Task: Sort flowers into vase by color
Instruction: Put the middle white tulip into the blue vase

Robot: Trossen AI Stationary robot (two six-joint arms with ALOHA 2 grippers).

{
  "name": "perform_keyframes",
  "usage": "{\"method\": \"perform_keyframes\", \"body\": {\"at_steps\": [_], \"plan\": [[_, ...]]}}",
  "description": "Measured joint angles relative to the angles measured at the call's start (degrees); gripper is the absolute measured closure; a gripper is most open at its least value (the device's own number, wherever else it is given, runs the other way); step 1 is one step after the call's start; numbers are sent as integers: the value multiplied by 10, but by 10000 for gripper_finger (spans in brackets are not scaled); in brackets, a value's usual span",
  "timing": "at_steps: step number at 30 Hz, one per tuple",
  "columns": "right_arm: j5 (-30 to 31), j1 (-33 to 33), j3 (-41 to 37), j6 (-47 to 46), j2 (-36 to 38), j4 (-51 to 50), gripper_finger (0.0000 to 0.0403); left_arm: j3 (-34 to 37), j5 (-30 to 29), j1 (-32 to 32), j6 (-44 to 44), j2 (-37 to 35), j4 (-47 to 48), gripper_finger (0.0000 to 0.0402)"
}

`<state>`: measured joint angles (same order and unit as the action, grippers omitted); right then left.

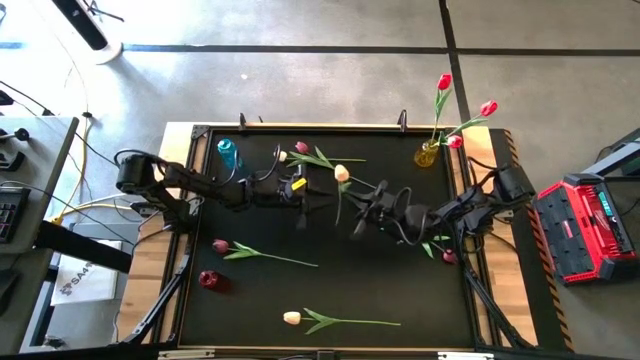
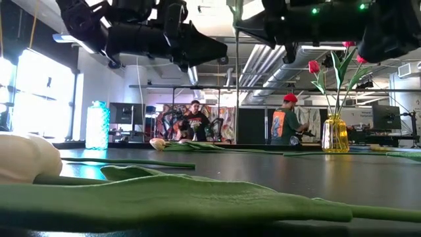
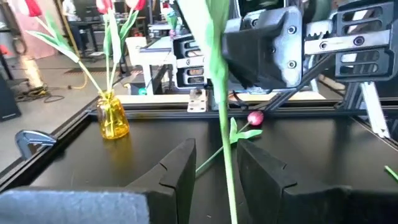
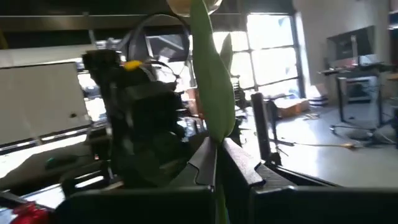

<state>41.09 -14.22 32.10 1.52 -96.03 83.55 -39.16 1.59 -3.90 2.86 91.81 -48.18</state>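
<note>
Green tulip stem between parted left gripper; right gripper clenched on same stem, per wrist views.

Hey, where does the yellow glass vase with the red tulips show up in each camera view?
High view: yellow vase at the table's far right corner.
Low view: right of centre, on the far edge.
Left wrist view: at the left, beyond the fingers.
Right wrist view: not in it.
Shared landmark: the red tulips standing in it.

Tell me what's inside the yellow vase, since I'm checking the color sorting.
The yellow vase holds three red tulips. Their green stems go down into it; the stem ends inside can't be made out.
</note>
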Motion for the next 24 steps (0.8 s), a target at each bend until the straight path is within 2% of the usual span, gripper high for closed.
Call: {"method": "perform_keyframes", "body": {"at_steps": [9, 13, 24], "plan": [[-148, 39, 29, -8, 0, -45, 403, 0, 66, -10, 18, 0, -2, 298], [-156, 46, 39, -9, 0, -76, 403, 0, 106, -10, 19, 0, -11, 298], [-150, 40, 43, 10, 0, -72, 403, 0, 99, -10, 17, 0, -16, 307]]}}
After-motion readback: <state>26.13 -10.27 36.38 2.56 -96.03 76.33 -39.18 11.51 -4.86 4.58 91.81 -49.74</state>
